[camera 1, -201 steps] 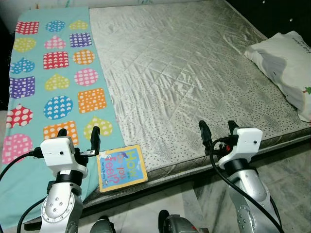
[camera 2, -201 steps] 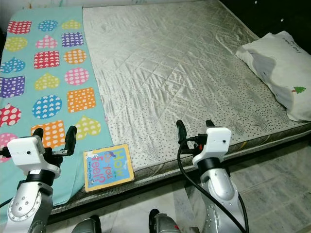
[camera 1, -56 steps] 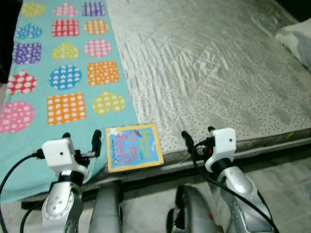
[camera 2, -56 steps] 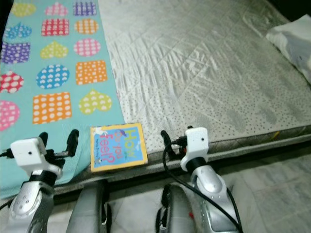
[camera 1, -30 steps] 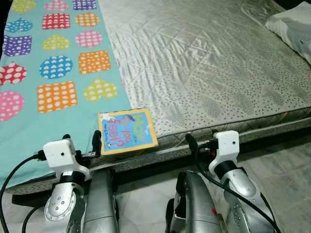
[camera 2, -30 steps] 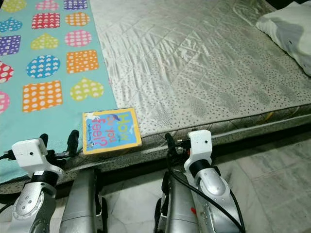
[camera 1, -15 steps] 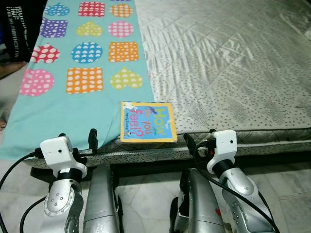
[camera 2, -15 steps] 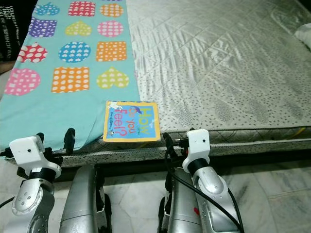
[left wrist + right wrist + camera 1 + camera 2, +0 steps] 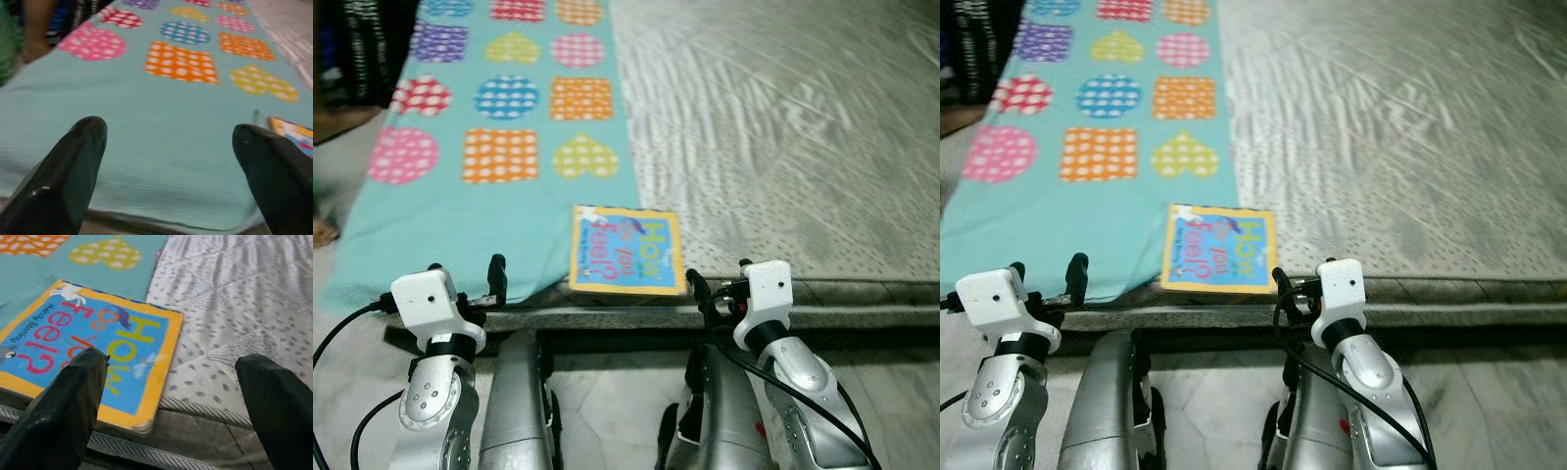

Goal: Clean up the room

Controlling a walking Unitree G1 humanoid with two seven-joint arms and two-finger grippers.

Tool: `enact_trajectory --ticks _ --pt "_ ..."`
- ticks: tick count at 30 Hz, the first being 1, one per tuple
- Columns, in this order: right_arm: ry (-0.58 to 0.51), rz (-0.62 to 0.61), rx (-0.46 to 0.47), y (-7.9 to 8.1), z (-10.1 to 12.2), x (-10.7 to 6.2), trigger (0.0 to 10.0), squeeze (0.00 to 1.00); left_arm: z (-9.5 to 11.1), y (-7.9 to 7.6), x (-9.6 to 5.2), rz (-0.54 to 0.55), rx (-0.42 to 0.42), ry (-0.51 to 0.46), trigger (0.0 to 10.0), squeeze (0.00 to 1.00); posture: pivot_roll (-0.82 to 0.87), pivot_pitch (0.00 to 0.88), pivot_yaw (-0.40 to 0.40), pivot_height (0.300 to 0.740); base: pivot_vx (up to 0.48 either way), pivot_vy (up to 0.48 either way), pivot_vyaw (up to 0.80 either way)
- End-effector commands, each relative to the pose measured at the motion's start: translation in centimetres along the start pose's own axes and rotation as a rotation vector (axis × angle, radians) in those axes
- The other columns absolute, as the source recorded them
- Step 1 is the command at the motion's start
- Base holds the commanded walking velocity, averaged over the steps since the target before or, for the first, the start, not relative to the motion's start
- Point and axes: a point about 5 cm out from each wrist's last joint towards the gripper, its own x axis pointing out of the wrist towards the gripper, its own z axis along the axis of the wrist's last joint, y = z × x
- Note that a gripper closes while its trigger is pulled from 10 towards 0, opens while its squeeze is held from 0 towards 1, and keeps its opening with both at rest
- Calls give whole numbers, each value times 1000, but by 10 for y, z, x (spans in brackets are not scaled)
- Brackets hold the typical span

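Observation:
A square children's book (image 9: 626, 252) with a blue cover and yellow border lies flat at the bed's front edge, partly on the turquoise blanket (image 9: 460, 215). My right gripper (image 9: 718, 279) is open just before the bed edge, level with the book's right corner. In the right wrist view the book (image 9: 88, 347) lies close ahead to the left, mostly beyond the left finger. My left gripper (image 9: 465, 271) is open, low at the blanket's front edge, left of the book. The left wrist view looks across the blanket (image 9: 146, 122) with nothing between the fingers (image 9: 63, 171).
A silver quilted mattress (image 9: 783, 147) spreads to the right of the blanket. A person in dark clothing (image 9: 372, 39) stands at the bed's left side, a foot (image 9: 323, 230) on the floor there. Pale marble floor (image 9: 607, 401) lies under my legs.
The whole view has shifted as I moved: the bed edge is closer, the book sits between my arms, and the pillow has left the view. Both grippers stay open.

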Motion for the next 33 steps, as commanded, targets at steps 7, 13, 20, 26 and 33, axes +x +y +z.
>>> enact_trajectory --ticks 7,13,20,26,33 --pt "51 -39 13 -8 -9 -4 10000 0 -3 4 18 28 13 20 10000 0 41 274 -85 552 0 0 0" --pt "72 -67 19 -12 -11 -4 10000 0 -4 -4 19 3 8 19 10000 0 35 277 -81 552 0 0 -667" --pt "75 -61 20 -12 -12 -5 10000 0 -6 -7 19 3 -8 24 10000 0 35 277 -87 552 0 0 -800" --pt "78 -52 18 -13 -11 -4 10000 0 -5 -6 23 12 -11 19 10000 0 31 276 -94 552 0 0 -311" --pt "79 -48 7 -13 -11 -4 10000 0 -11 -6 27 28 -37 48 10000 0 26 276 -94 552 0 0 0"
